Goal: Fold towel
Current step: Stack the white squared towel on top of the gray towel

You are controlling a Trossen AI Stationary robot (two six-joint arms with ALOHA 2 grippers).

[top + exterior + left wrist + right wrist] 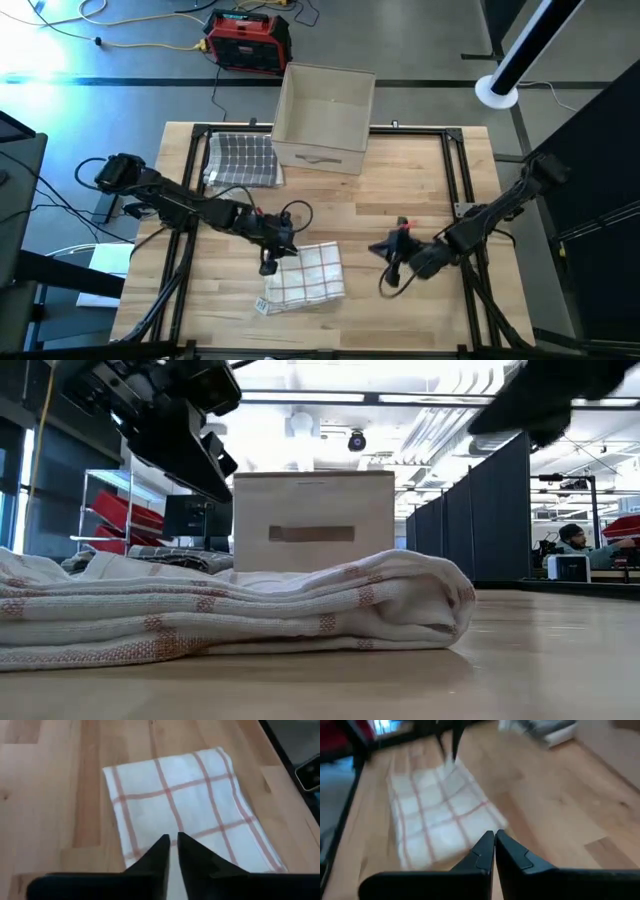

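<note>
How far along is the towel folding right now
Mostly done, it seems. The checked towel lies folded into a compact rectangle on the table, layers stacked as the low view shows. Neither gripper holds it: the left gripper sits shut at its edge, and the right gripper is shut, off to the side. Left, at most, is a further fold or moving it toward the box.

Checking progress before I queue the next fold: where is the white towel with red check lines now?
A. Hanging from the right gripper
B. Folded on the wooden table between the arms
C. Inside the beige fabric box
B: the white red-checked towel lies folded flat on the wooden table, with neither gripper gripping it.
</note>
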